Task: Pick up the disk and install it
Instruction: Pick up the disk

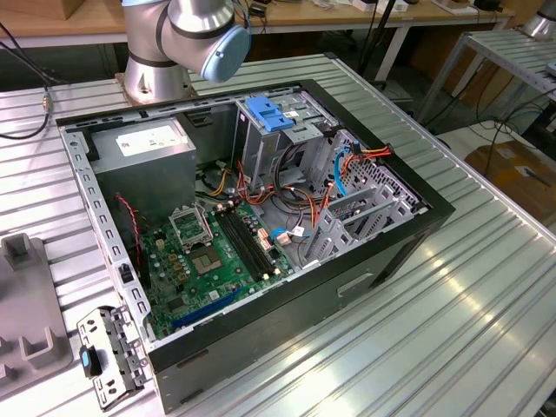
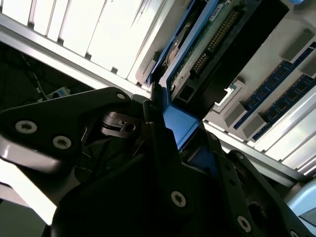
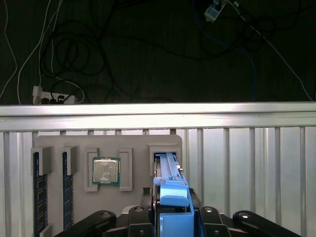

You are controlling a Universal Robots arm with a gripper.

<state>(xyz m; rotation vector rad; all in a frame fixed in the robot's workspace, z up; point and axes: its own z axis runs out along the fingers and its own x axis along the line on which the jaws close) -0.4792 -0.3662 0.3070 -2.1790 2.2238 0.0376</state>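
Observation:
The disk (image 3: 172,190) stands on edge in a slot of the grey holder tray (image 3: 133,143), with its bright blue carrier facing the camera. In the second wrist view the disk (image 2: 197,59) shows its dark body, green board and blue rail. My gripper (image 3: 173,212) sits over the near end of the disk, one dark finger pressed against each side of the blue carrier. The gripper (image 2: 185,131) is shut on the disk, which still rests in its slot. The open computer case (image 1: 373,252) lies on the table, its metal drive cage (image 1: 261,148) topped by a blue latch.
The holder tray also carries a processor chip (image 3: 105,171) and memory sticks (image 3: 38,187). In the exterior view the arm's base (image 1: 161,52) stands behind the case, the grey tray (image 1: 26,295) lies at the left, and a loose metal bracket (image 1: 109,356) sits beside the case.

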